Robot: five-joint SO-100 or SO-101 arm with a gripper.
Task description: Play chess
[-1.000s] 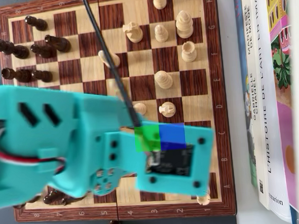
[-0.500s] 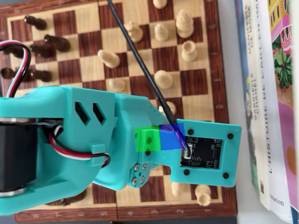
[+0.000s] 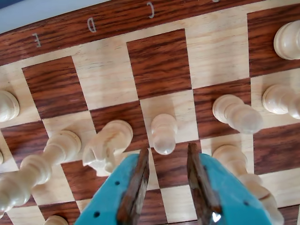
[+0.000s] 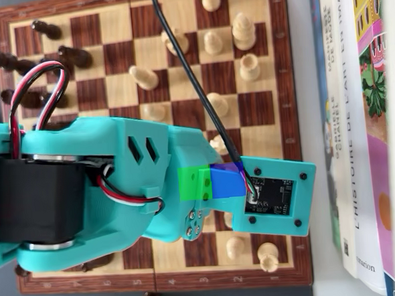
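The gripper [image 3: 166,157] is spread, pinching nothing, just behind a white pawn [image 3: 163,133].

In the wrist view the pawn stands on a light square of the chessboard [image 3: 159,61]; a white knight [image 3: 104,147] is close at its left, and free squares lie beyond it toward the lettered edge.

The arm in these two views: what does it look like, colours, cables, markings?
The arm is turquoise printed plastic with a black servo, red, white and black wires, a black cable and a bare circuit board. In the wrist view the gripper has turquoise fingers lined with brown pads.
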